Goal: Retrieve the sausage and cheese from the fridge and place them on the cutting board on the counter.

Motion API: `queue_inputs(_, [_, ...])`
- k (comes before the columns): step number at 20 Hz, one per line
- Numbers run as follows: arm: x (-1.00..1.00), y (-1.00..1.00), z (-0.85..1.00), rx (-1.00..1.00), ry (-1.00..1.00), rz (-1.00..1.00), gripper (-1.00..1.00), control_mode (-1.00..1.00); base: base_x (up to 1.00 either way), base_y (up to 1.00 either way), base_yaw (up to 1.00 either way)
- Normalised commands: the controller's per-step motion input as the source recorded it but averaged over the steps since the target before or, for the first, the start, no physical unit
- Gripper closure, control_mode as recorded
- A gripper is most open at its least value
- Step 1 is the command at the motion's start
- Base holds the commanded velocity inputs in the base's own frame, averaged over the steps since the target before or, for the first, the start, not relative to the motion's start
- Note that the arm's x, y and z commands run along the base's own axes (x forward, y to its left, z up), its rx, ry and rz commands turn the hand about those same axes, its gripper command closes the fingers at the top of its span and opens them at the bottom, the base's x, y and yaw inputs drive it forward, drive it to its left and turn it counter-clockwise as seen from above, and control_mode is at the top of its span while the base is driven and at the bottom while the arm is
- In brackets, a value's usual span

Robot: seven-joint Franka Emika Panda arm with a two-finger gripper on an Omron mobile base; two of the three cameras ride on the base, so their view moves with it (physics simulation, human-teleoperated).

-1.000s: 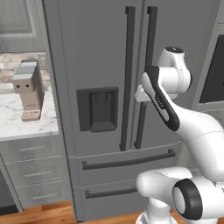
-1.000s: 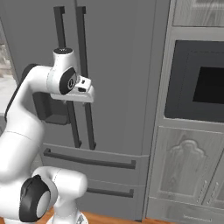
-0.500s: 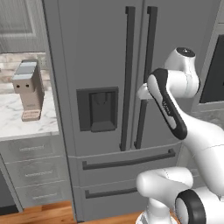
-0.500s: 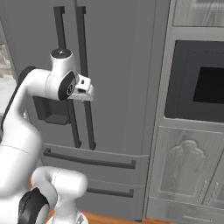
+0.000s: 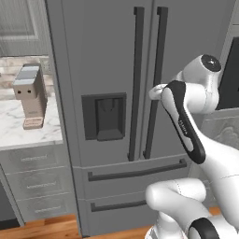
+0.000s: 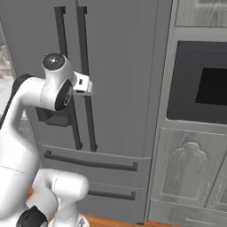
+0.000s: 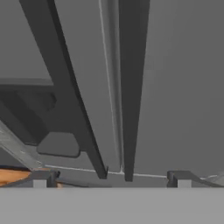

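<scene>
My gripper (image 7: 111, 177), jaws spread wide and empty, faces the closed grey fridge (image 5: 112, 56) and its 2 dark vertical handles (image 7: 131, 87).

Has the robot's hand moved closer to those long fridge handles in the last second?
No. The gripper has eased back from the fridge's right-door handle and higher along it; jaws open, nothing held.

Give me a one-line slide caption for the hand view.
Open gripper faces the closed fridge doors, its fingertips bracketing the right door's dark handle.
</scene>
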Motion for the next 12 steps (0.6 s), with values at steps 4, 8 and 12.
queue_inputs(4, [0.08, -0.03, 0.81, -0.01, -0.03, -0.1, -1.0, -1.0, 0.0, 0.0, 0.0])
queue_inputs(8, [0.19, -0.12, 0.72, 0.0, -0.06, -0.09, -1.0, -1.0, 0.0, 0.0, 0.0])
queue_inputs(12, [0.26, -0.13, 0.46, 0.0, -0.14, -0.07, -1.0, -1.0, 0.0, 0.0, 0.0])
